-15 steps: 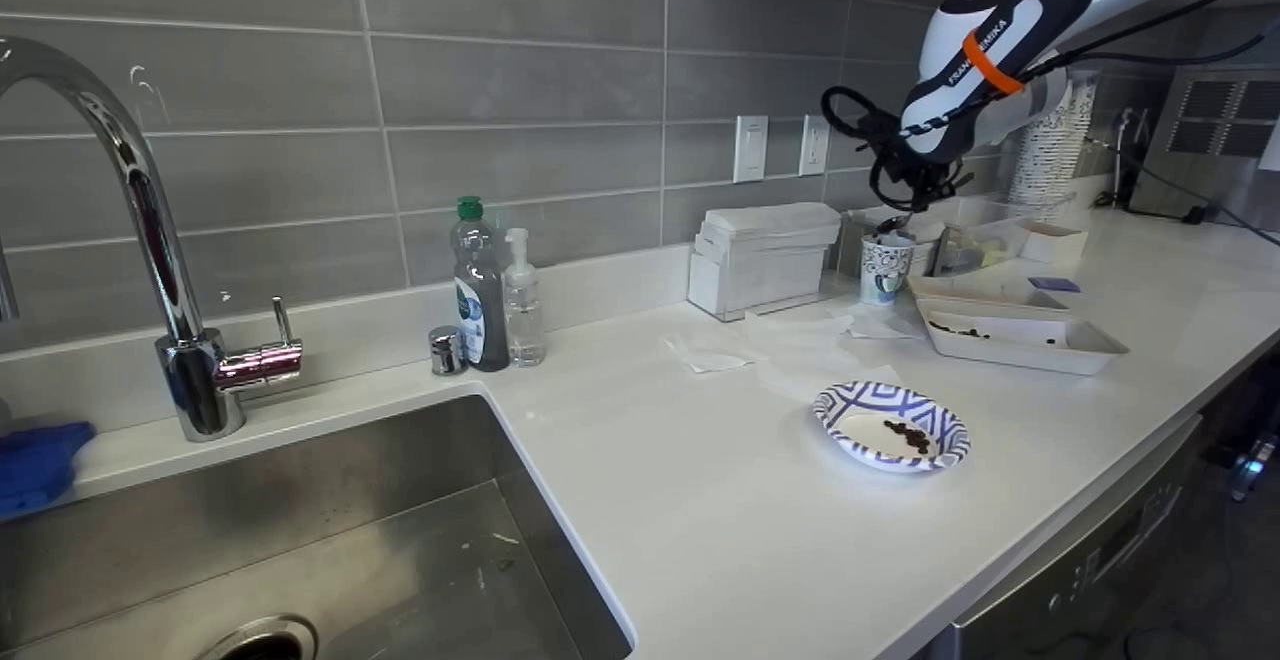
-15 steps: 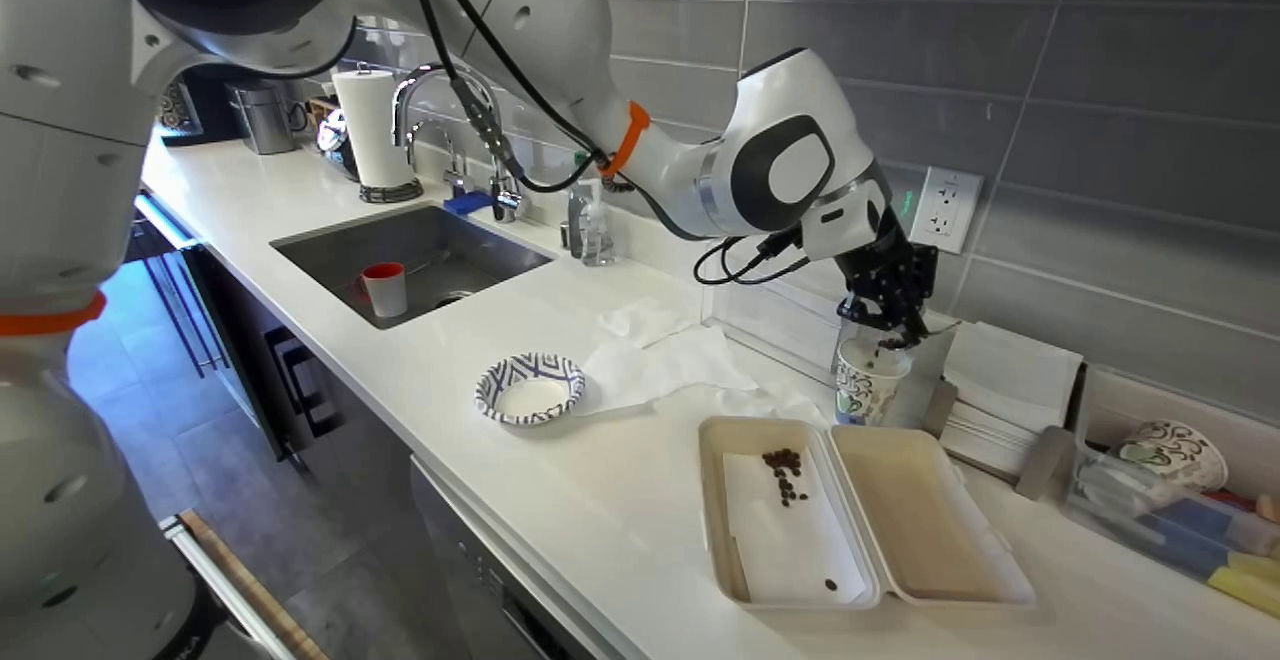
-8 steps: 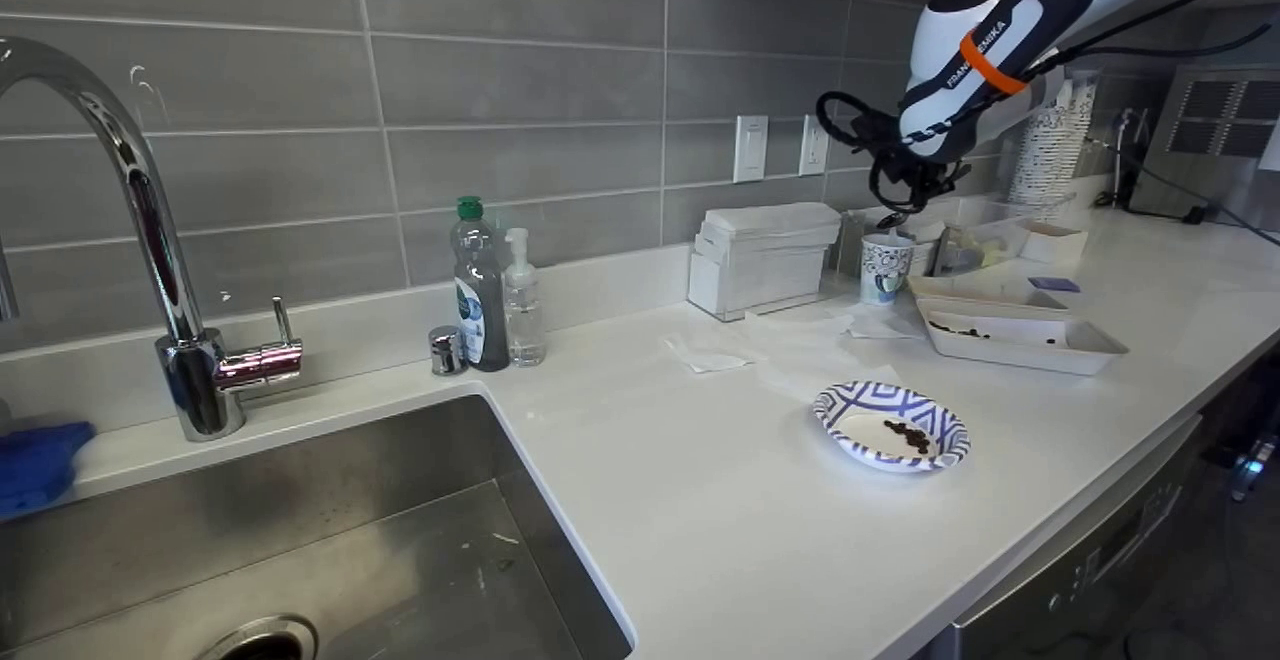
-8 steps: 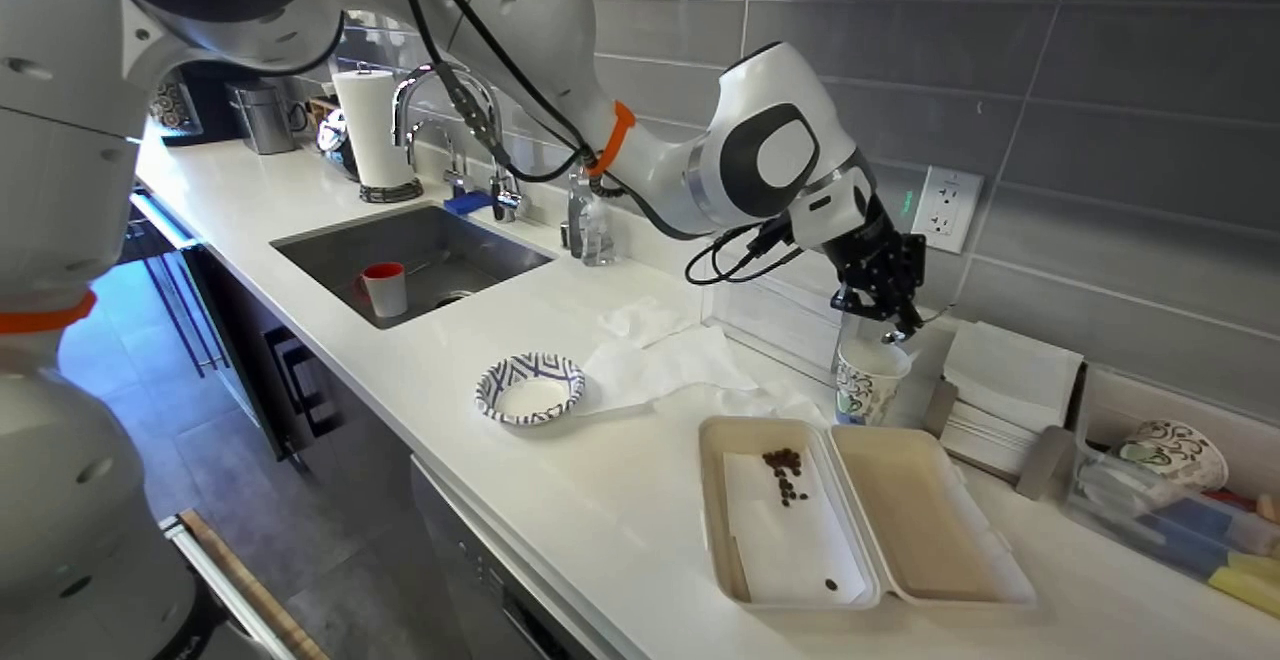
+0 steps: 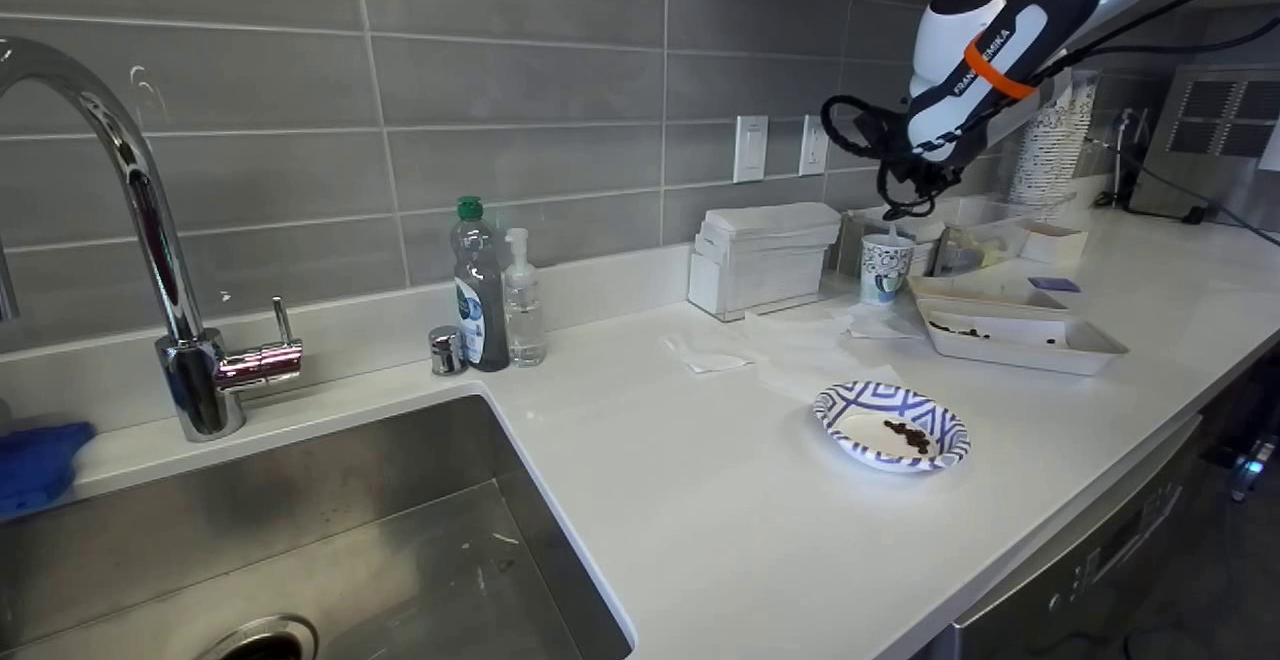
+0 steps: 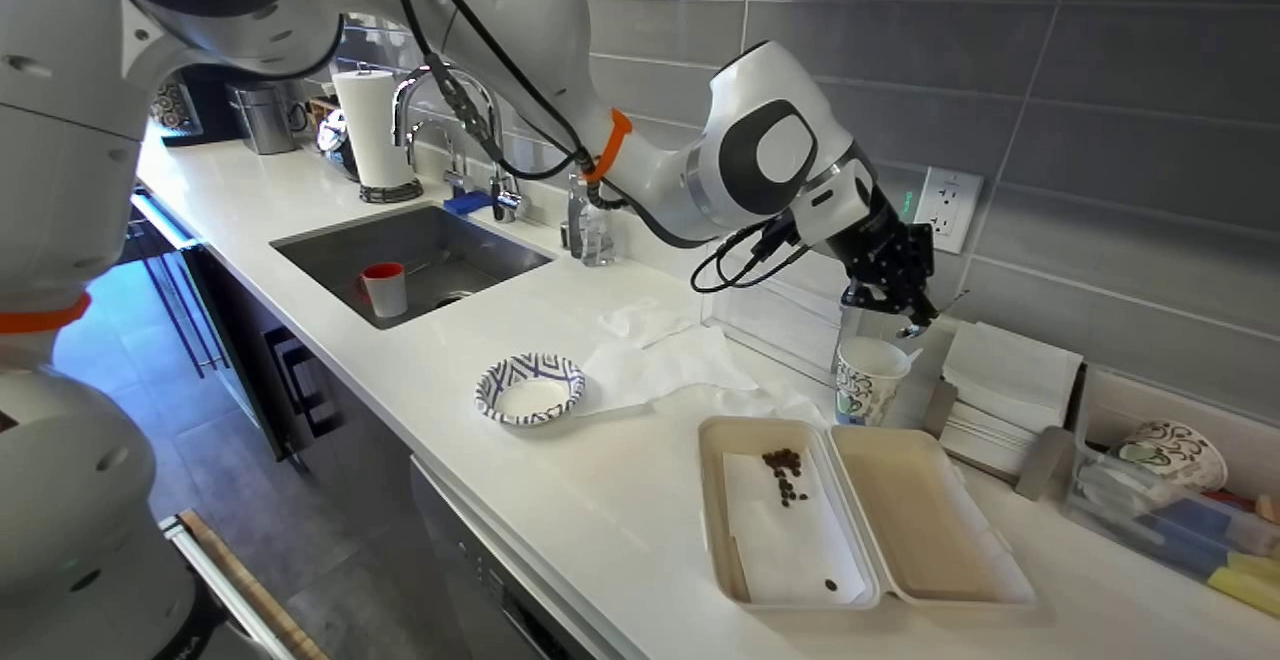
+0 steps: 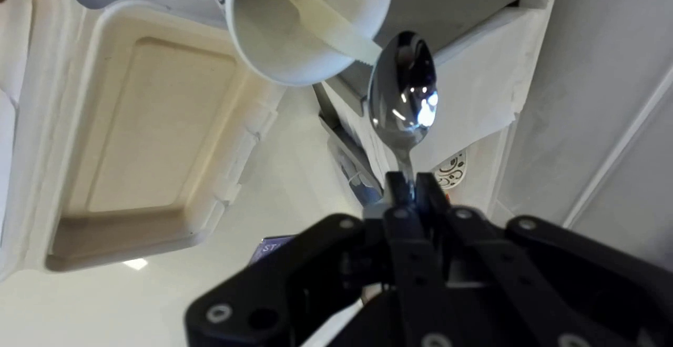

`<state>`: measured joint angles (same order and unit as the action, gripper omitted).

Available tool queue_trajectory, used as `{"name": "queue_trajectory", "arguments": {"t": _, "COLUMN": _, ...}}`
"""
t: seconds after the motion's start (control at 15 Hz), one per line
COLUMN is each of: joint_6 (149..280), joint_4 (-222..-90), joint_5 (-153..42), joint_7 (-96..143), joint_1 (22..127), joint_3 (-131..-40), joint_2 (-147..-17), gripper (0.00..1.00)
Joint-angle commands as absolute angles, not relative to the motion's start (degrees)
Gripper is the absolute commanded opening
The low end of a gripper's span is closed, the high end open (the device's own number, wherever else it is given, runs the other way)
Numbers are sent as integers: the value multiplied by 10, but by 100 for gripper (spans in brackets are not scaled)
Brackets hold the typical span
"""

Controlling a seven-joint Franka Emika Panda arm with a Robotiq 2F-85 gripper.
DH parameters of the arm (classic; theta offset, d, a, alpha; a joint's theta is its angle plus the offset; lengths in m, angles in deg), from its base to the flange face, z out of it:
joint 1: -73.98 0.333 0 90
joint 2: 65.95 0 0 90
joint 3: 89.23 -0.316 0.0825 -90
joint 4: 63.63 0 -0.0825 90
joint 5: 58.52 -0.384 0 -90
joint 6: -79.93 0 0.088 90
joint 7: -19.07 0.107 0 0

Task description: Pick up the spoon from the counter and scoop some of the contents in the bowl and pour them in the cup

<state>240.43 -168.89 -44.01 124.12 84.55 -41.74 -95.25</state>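
My gripper is shut on the handle of a shiny metal spoon. The visible face of the spoon's head is bare in the wrist view. In an exterior view the spoon is just above the cup's rim on the wall-outlet side, apart from it, with my gripper above. The white patterned cup stands upright; it also shows in the wrist view with a pale plastic utensil and dark bits inside. The blue-and-white bowl holds dark beans. My gripper hides the spoon there.
An open takeout tray with loose beans lies in front of the cup. Stacked napkins and a clear bin stand beside it. A white box and crumpled tissues are behind. The sink holds a mug.
My gripper and spoon have risen from the cup's mouth. Dark bits seen at the spoon one second ago no longer show on it.
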Motion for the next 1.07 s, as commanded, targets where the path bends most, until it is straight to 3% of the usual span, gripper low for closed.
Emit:
{"name": "queue_trajectory", "arguments": {"t": 0.0, "joint_6": 2432, "joint_4": -1695, "joint_5": -419, "joint_7": 1271, "joint_1": 874, "joint_3": -384, "joint_2": -973, "gripper": 2}}
{"name": "queue_trajectory", "arguments": {"t": 0.27, "joint_6": 2415, "joint_4": -1700, "joint_5": -428, "joint_7": 1264, "joint_1": 891, "joint_3": -378, "joint_2": -972, "gripper": 2}}
{"name": "queue_trajectory", "arguments": {"t": 0.33, "joint_6": 2417, "joint_4": -1690, "joint_5": -431, "joint_7": 1247, "joint_1": 879, "joint_3": -385, "joint_2": -973, "gripper": 8}}
{"name": "queue_trajectory", "arguments": {"t": 0.67, "joint_6": 2417, "joint_4": -1691, "joint_5": -431, "joint_7": 1248, "joint_1": 882, "joint_3": -385, "joint_2": -974, "gripper": 8}}
{"name": "queue_trajectory", "arguments": {"t": 0.73, "joint_6": 2417, "joint_4": -1691, "joint_5": -431, "joint_7": 1248, "joint_1": 882, "joint_3": -385, "joint_2": -974, "gripper": 2}}
{"name": "queue_trajectory", "arguments": {"t": 1.0, "joint_6": 2410, "joint_4": -1711, "joint_5": -416, "joint_7": 1243, "joint_1": 911, "joint_3": -369, "joint_2": -949, "gripper": 2}}
